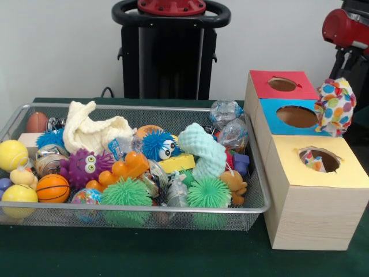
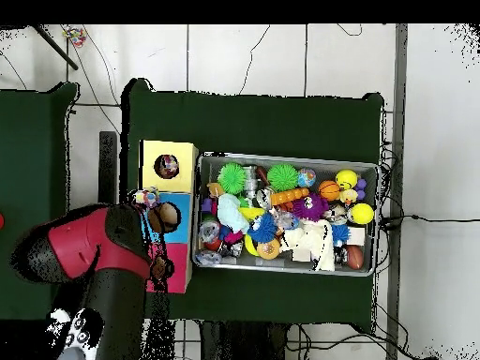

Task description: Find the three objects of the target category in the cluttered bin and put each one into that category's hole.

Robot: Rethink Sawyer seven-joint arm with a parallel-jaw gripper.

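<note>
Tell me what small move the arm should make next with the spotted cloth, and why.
Probably shift the polka-dot cloth across to above the yellow box's hole. It hangs under the arm beside the blue box, and a similar spotted piece already shows inside that hole.

Toys are crowding the wire bin (image 1: 253, 190) edge to edge, leaving no bare floor between them. The red box hole (image 1: 282, 84) is lying open. A polka-dot cloth (image 1: 335, 106) is hanging beside the blue box hole (image 1: 297, 116), and another patterned piece is sitting inside the yellow box hole (image 1: 319, 160).
</note>
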